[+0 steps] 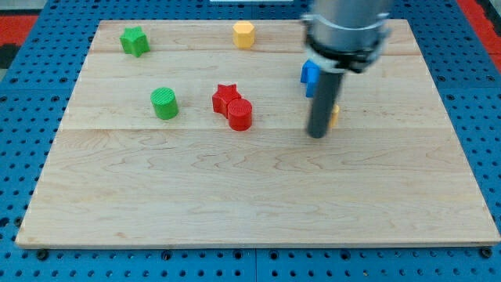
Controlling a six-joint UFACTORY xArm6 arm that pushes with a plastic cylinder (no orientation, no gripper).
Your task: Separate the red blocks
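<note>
Camera view looks down on a pale wooden desk point(250, 196) set on a blue pegboard surface point(23, 157). Near the desk's middle, slightly toward the view's left, the red star block point(225, 98) and the red cylinder block point(240, 114) sit touching each other, the cylinder just below and to the right of the star. To their left, apart from them, stands the green cylinder block point(164, 103), and well above that, near the desk's top-left corner, lies the green star block point(135, 41). A yellow hexagonal block point(244, 34) rests near the top edge, above the red pair. My arm comes in from the view's top right, its grey housing blurred, and the dark rod reaches down to the desk; my tip point(317, 135) touches down to the right of the red pair, clearly apart from them, at about the height of the red cylinder or a little lower. A blue block point(310, 76), its shape partly hidden by the rod, sits just behind the rod's upper part, and a sliver of an orange-yellow block point(334, 116) peeks out at the rod's right side. No pincer is fitted, so nothing is clenched or released.
</note>
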